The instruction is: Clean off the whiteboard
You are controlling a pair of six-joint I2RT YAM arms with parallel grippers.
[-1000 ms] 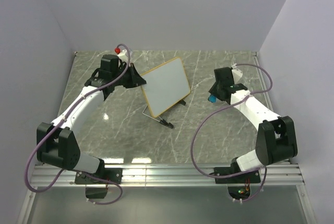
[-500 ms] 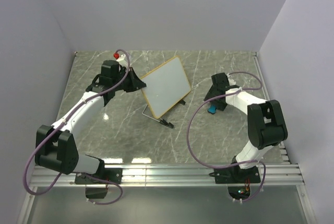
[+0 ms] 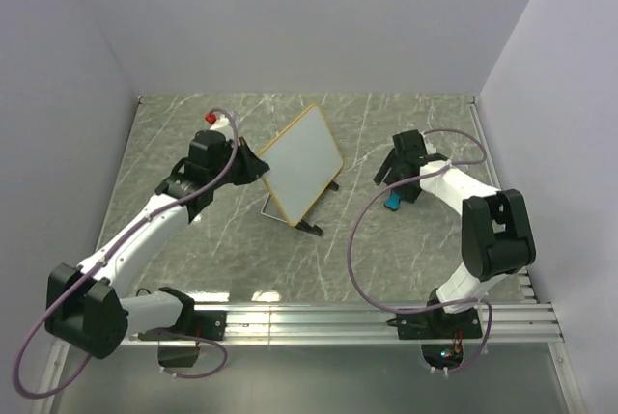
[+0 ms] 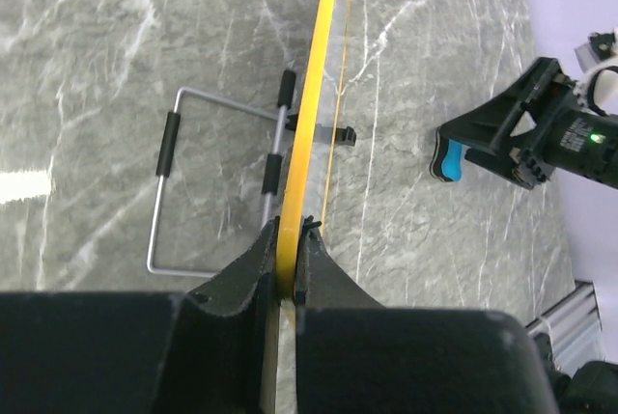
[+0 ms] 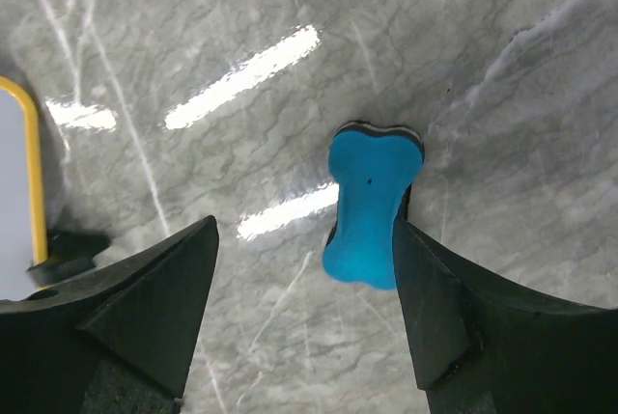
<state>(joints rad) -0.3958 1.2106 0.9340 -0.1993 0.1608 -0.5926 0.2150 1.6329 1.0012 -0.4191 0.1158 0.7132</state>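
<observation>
Left claw [image 4: 287, 240] is pinched tight on the whiteboard [image 3: 301, 165], holding its frame edge, tilted, mid-table. Right claw [image 5: 304, 233] is spread wide over the blue eraser [image 5: 372, 207], which lies loose on the table [image 3: 193, 231]. The board's face looks blank, so I'd say the wiping's done.

My top camera hangs above and behind the arm bases [image 3: 183, 313], looking down across the desk [image 3: 406, 269] toward 12 o'clock. The left wrist camera sights close along the whiteboard [image 4: 307, 134] edge, with the blue eraser [image 4: 450, 160] at its 3 o'clock. The right wrist camera looks almost straight down, I think, close over that eraser [image 5: 370, 204], with the whiteboard's corner [image 5: 14, 202] at 9 o'clock.
</observation>
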